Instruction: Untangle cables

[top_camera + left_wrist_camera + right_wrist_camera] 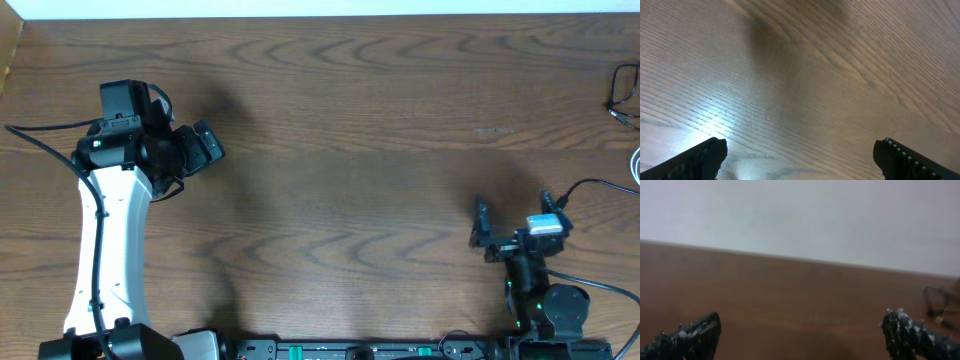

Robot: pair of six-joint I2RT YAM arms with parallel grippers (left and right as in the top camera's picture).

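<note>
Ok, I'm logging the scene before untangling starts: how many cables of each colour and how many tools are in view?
black cable: 1
white cable: 1, cut off by the picture's edge
tools: 2, the left tool and the right tool, both open
Total: 4

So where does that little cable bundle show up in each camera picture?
Overhead: the cable bundle sits at the far right edge, upper part, partly cut off.
Left wrist: not in it; only bare wood ahead of the left end effector.
Right wrist: a blurry loop at the right edge, beyond the right end effector.
Shared landmark: the wood-grain table, in all three.
</note>
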